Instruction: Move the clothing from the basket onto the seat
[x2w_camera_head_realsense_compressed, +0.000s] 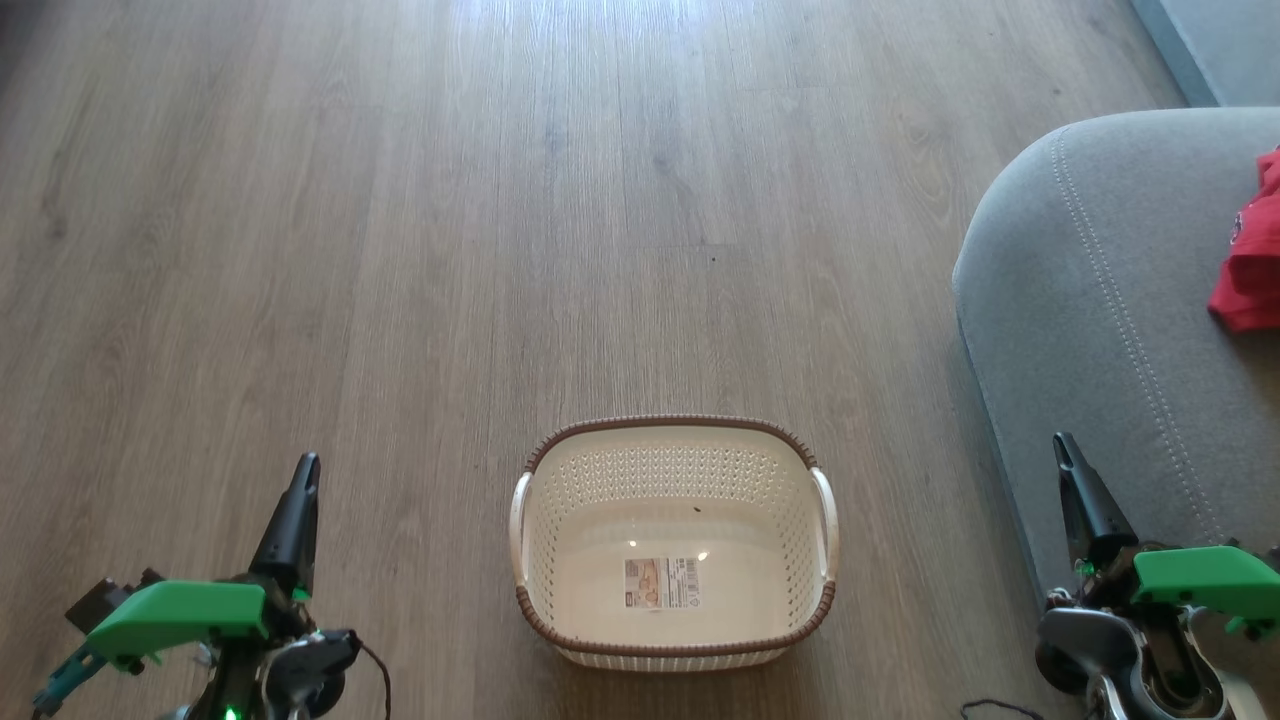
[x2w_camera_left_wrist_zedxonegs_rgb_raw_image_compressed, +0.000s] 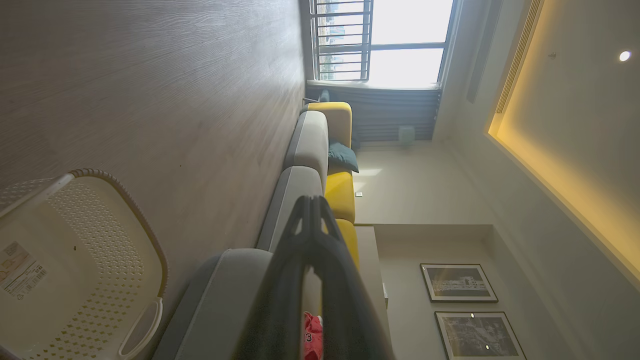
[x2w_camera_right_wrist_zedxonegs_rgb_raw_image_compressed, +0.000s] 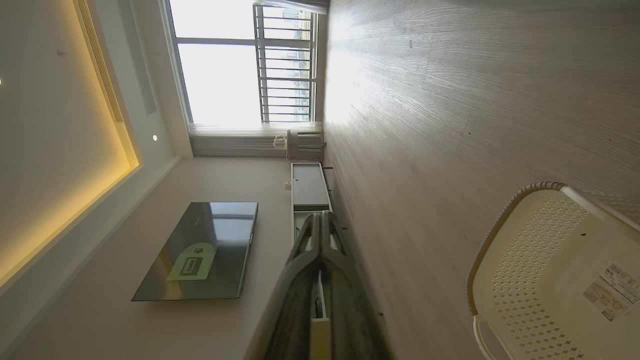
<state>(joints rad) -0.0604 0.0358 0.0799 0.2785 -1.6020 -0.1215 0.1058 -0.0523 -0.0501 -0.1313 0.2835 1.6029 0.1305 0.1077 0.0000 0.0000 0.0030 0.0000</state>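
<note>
Clothing (x2w_camera_head_realsense_compressed: 1250, 250) lies on seat (x2w_camera_head_realsense_compressed: 1080, 300), far right. Basket (x2w_camera_head_realsense_compressed: 670, 421) on floor (x2w_camera_head_realsense_compressed: 400, 250), near centre, holds only its label (x2w_camera_head_realsense_compressed: 662, 583). Left gripper (x2w_camera_head_realsense_compressed: 306, 468) and right gripper (x2w_camera_head_realsense_compressed: 1062, 446) pinched closed, empty, flanking basket. Judged: transfer looks unfinished; the clothing still needs to go in the basket.

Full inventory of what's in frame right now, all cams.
basket: 1, cream with brown rim, on floor, centre of head view
label sticker: 1, white, on basket bottom
clothing: count unclear, red, on seat, cut off by head view's right edge
seat: 1, grey, right of basket
floor: 1, grey-brown wood planks
framed pictures: 2, dark, on wall
screen: 1, black, on wall
left end effector: 1, dark, shut, lower left
right end effector: 1, dark, shut, lower right
</note>
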